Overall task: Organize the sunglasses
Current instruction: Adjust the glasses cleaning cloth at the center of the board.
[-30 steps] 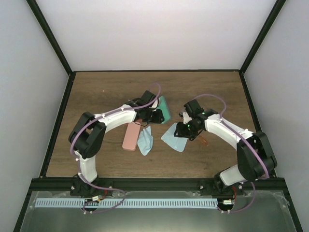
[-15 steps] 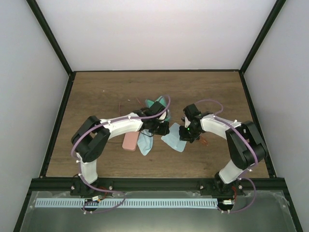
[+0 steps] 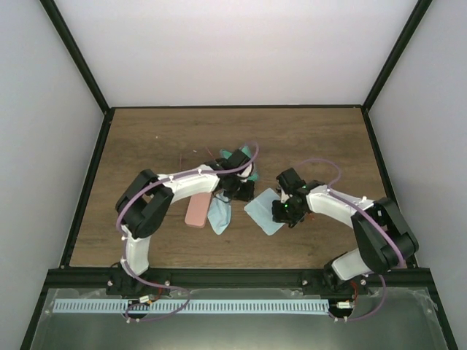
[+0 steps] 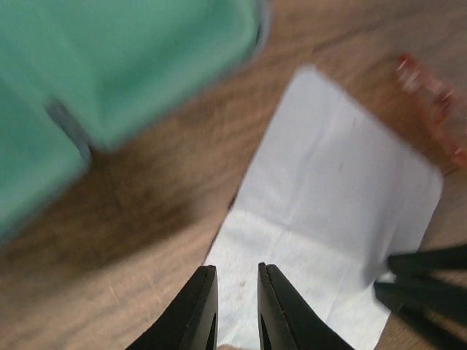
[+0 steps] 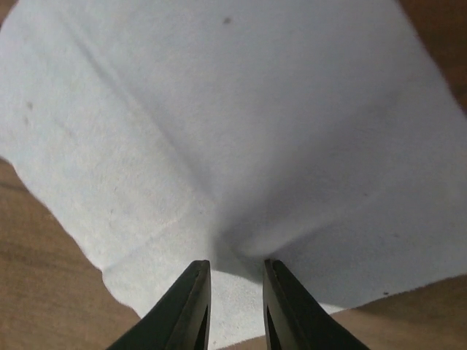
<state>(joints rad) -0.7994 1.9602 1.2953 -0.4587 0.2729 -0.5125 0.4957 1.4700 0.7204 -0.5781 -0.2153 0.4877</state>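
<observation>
A blurred orange-red sunglasses frame (image 4: 432,93) lies on the wood past the far corner of a light blue cloth (image 4: 328,211). In the top view my right arm hides it. A thin reddish wire shape (image 3: 191,155), perhaps the other pair, lies left of the teal case (image 3: 236,156). My left gripper (image 4: 237,270) hovers over that cloth's near edge, narrowly open and empty. My right gripper (image 5: 237,264) is open and down on the same cloth (image 5: 233,131), which puckers up between its fingers. Its dark fingertips (image 4: 430,261) show in the left wrist view.
The teal case (image 4: 131,58) lies open behind the left gripper (image 3: 246,191). A pink case (image 3: 197,211) and a second light blue cloth (image 3: 219,216) sit left of the right gripper (image 3: 282,213). The first cloth (image 3: 263,213) lies between the arms. Black frame rails border the table.
The left gripper came nearer, off the teal case and toward the right-hand cloth. The right gripper drew nearer and lowered onto that cloth, covering the orange-red pair from above.
</observation>
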